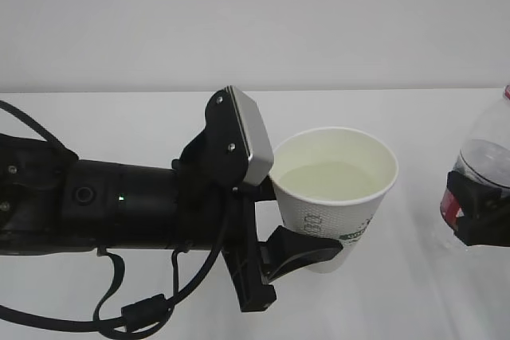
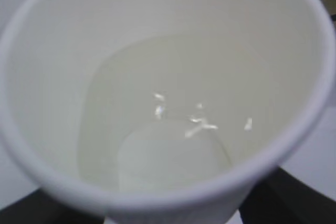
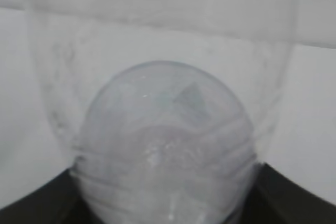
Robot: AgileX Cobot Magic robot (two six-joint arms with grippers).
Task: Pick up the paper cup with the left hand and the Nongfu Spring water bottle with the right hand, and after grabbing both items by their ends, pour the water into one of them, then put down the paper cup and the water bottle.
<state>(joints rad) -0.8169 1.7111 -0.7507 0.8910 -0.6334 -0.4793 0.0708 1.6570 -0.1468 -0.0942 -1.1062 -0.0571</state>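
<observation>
since the paper cup point(image 1: 335, 197) pinched by our left hand point(image 1: 275, 220) already holds water point(image 1: 331, 179), we hold it level while our right hand point(image 1: 476, 220) grips the nongfu spring water bottle point(image 1: 482, 169).

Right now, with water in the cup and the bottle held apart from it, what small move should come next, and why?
Probably set the water bottle down on the table and keep the paper cup level. The cup already holds water and the left gripper grips it upright, while the water bottle in the right gripper stands clear at the side, so pouring seems finished.
</observation>
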